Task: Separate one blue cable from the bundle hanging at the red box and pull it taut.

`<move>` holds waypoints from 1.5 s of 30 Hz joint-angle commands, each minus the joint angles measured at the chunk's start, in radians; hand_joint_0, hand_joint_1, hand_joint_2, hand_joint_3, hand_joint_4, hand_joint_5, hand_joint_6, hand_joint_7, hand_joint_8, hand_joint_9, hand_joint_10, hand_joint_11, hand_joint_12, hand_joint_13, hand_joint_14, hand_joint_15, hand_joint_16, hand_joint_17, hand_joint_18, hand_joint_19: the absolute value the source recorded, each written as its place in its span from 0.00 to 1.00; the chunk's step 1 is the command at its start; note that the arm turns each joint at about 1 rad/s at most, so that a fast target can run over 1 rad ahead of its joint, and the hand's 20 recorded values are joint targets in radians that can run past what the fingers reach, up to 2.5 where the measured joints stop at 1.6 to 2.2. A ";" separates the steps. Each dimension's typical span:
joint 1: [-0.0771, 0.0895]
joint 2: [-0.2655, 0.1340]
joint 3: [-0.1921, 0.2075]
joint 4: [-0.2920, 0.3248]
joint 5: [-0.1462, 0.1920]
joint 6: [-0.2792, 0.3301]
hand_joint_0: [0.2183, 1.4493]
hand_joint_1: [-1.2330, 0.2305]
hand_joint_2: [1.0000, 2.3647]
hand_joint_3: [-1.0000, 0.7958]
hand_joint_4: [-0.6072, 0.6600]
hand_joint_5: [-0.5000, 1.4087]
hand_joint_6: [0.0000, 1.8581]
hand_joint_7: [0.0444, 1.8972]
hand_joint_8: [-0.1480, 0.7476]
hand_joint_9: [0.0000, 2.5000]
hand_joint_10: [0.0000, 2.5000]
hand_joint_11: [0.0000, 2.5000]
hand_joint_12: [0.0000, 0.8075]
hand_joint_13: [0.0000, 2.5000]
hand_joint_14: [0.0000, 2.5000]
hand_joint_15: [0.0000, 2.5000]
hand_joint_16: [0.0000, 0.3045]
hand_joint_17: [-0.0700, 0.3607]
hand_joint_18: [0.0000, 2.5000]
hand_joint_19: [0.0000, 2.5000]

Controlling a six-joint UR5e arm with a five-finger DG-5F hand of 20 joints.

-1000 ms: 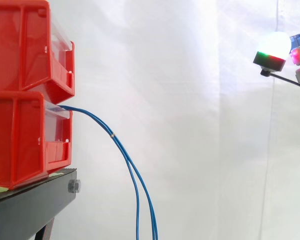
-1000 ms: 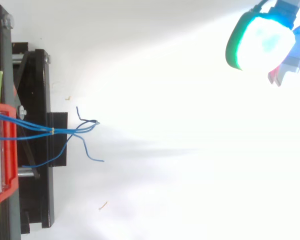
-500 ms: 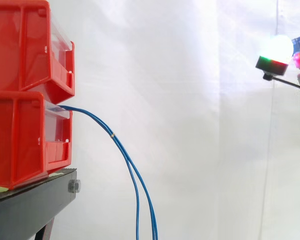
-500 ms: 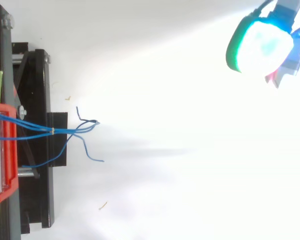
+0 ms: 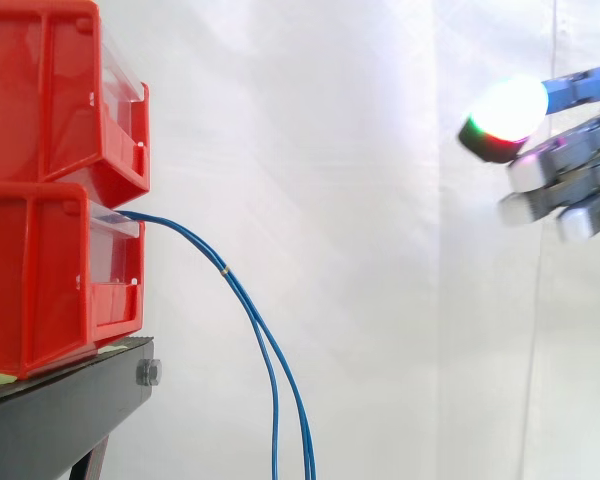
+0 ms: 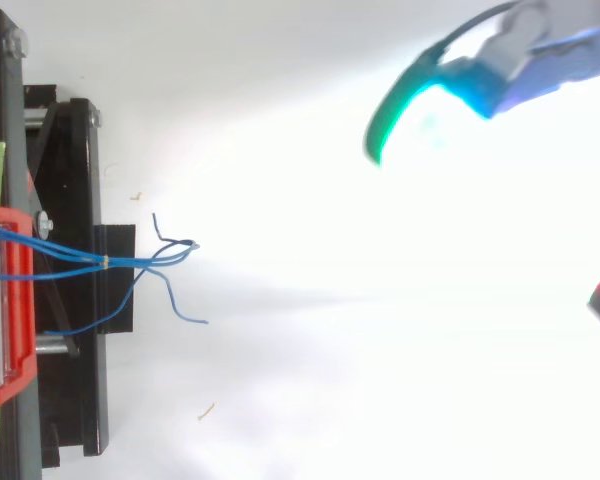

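My hand (image 5: pixel 565 165) hovers well apart from the blue cables (image 5: pixel 237 290), fingers straight and spread, empty, ready to single one out; they hang bundled from the lower red bin's (image 5: pixel 40 280) front lip.

Looks to me like a lab test bench: stacked red bins (image 5: pixel 50 200) on a black stand (image 5: pixel 60 410), with a plain white curtain (image 5: pixel 380 250) hung as backdrop behind my work area.
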 commanded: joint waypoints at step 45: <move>0.019 -0.330 0.122 0.200 0.090 0.114 0.18 0.37 0.00 0.28 0.59 0.14 0.27 0.38 0.44 0.18 0.00 0.11 0.34 0.10 0.00 0.04 0.13 0.36 0.08 0.08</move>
